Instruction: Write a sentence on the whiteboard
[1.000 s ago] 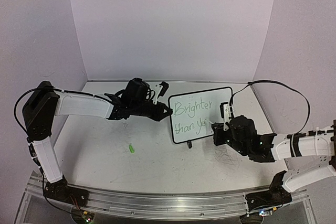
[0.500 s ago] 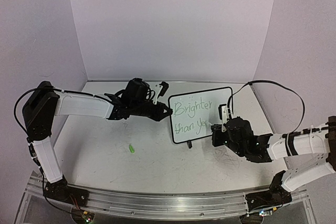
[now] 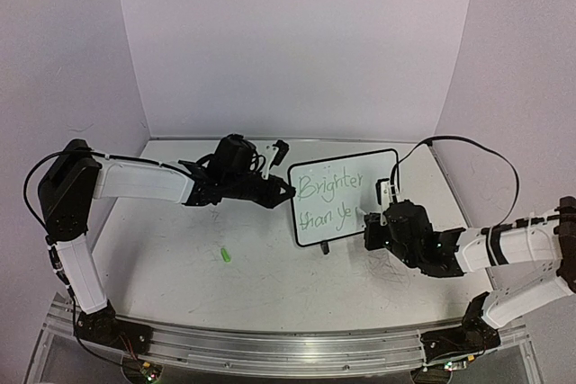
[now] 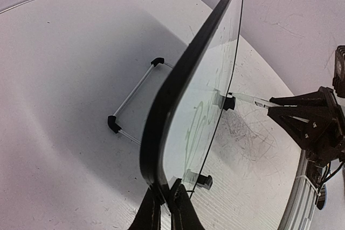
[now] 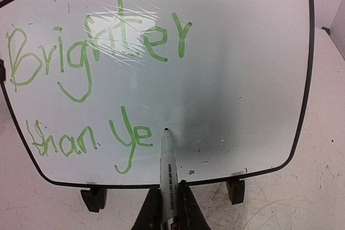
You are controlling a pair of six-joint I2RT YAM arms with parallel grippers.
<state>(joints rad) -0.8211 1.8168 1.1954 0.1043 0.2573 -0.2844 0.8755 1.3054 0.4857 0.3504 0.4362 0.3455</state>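
The whiteboard (image 5: 242, 79) is standing tilted back on its small black feet (image 5: 235, 189), just right of the middle of the table (image 3: 180, 285), and its face is looking at my right arm. The sentence (image 5: 88, 79) is running across it in green, reading "Brighter" above "than ye". My right gripper (image 5: 168, 197) is pinching a marker (image 5: 168, 168) between its fingers, and the tip is touching the board just right of the "e". My left gripper (image 4: 166, 203) is clamping the board's left edge, its fingers squeezing the black frame from both sides. A small green piece (image 3: 225, 255) is lying on the table nearer my bases, well apart from the board.
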